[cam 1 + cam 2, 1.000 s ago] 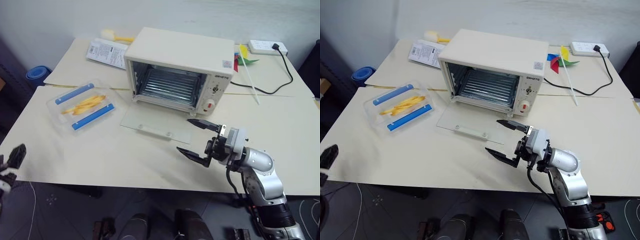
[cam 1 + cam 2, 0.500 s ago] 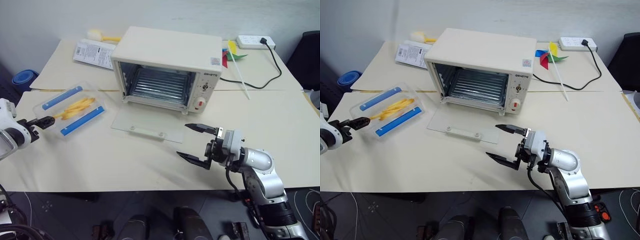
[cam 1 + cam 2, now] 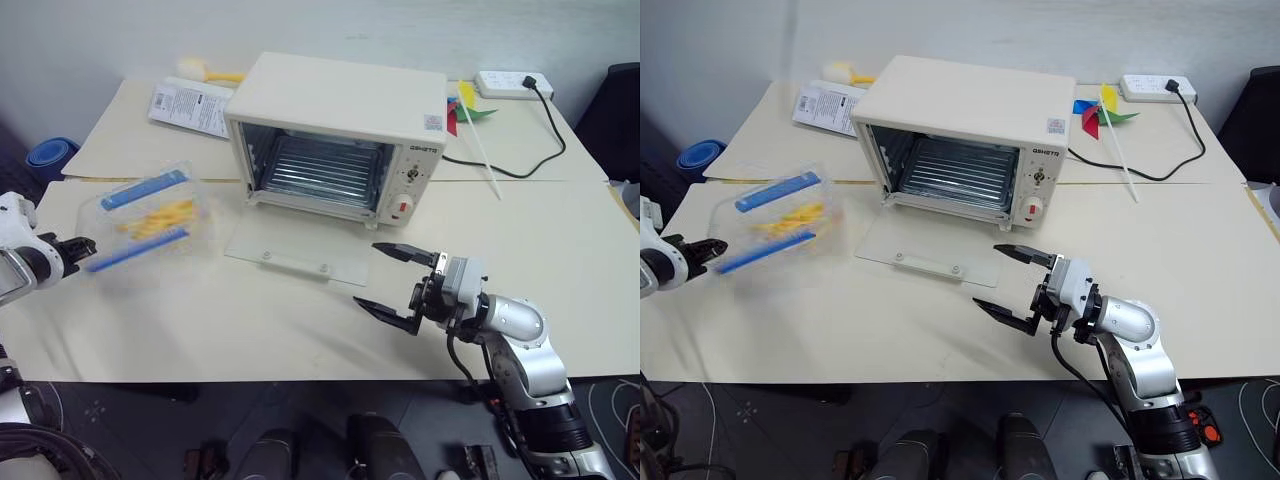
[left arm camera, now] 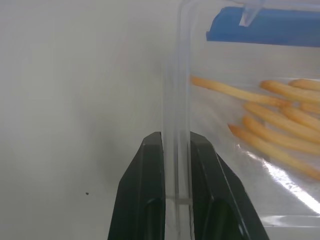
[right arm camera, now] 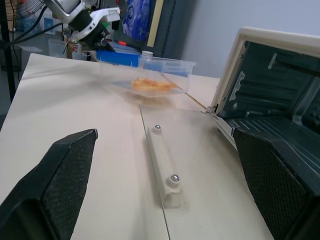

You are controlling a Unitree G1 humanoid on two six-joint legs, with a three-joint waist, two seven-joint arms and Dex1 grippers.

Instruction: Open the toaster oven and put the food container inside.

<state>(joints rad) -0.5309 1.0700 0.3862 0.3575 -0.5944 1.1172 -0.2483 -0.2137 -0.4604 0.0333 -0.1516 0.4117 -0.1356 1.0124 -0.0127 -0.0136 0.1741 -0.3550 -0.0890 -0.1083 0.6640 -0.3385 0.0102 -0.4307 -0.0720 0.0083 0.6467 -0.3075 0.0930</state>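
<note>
The cream toaster oven (image 3: 340,100) stands at the table's middle back with its glass door (image 3: 290,255) dropped flat and its wire rack (image 3: 322,170) showing. To its left is the food container (image 3: 150,215), a clear box with blue strips and yellow fries, lifted off the table and tilted. My left gripper (image 3: 85,245) is shut on its near rim. In the left wrist view the fingers (image 4: 150,170) pinch that clear rim (image 4: 176,100). My right gripper (image 3: 368,274) hangs open just in front of the door, with nothing in it.
A white leaflet (image 3: 190,100) and a yellow-white object (image 3: 205,70) lie at the back left. A pinwheel (image 3: 470,110), a power strip (image 3: 510,82) and its black cable (image 3: 520,170) are at the back right. The door's bar handle (image 5: 164,170) lies near my right gripper.
My left gripper has shut on the container's rim. The container has come up off the table and tilted. My right arm has stayed where it was.
</note>
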